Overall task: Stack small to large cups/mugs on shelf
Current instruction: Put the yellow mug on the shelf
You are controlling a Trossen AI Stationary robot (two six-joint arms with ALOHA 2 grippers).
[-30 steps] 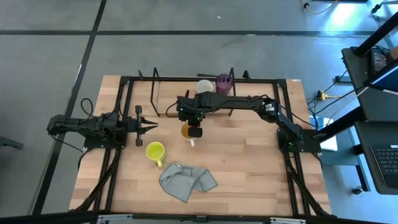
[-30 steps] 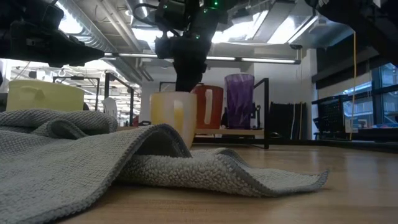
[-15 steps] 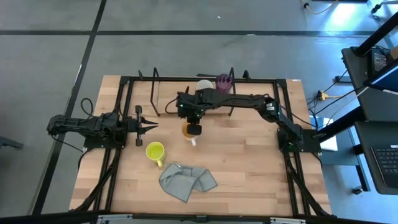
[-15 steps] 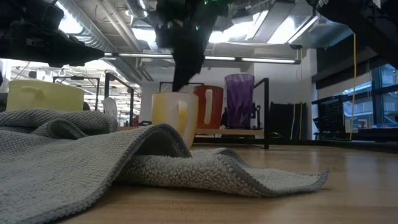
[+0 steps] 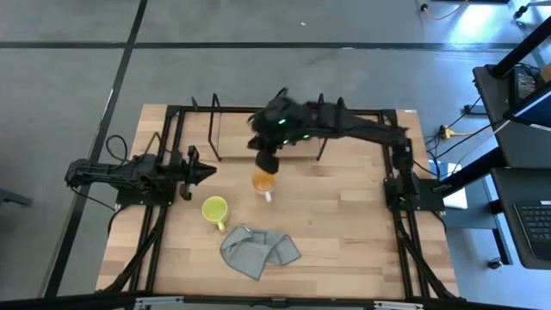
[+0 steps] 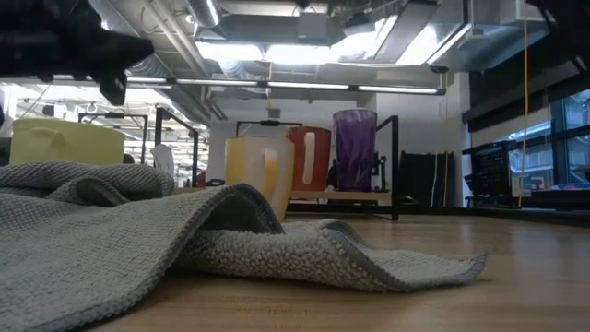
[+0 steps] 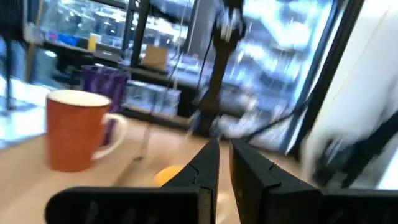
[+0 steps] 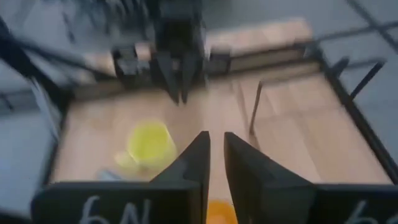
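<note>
An orange mug (image 5: 263,182) stands upright on the table's middle, also in the low view (image 6: 258,171). My right gripper (image 5: 268,162) is slightly open and empty, high above and just far of it (image 8: 216,155). A yellow mug (image 5: 213,207) stands nearer the table's left. A reddish mug with a white handle (image 6: 309,157) and a purple tumbler (image 6: 355,148) stand on the black wire shelf (image 6: 394,166) at the far edge; my right arm hides them in the high view. My left gripper (image 5: 208,172) is shut and empty, left of the orange mug.
A grey cloth (image 5: 258,248) lies crumpled near the table's near edge, in front of the low view (image 6: 184,240). A black table frame (image 5: 172,129) runs around the tabletop. The shelf's upright loop (image 5: 215,133) stands at the far left.
My right gripper has left the orange mug, tipped, and risen up and toward the far edge, out of the low view. The orange mug has stayed upright on the table where it was.
</note>
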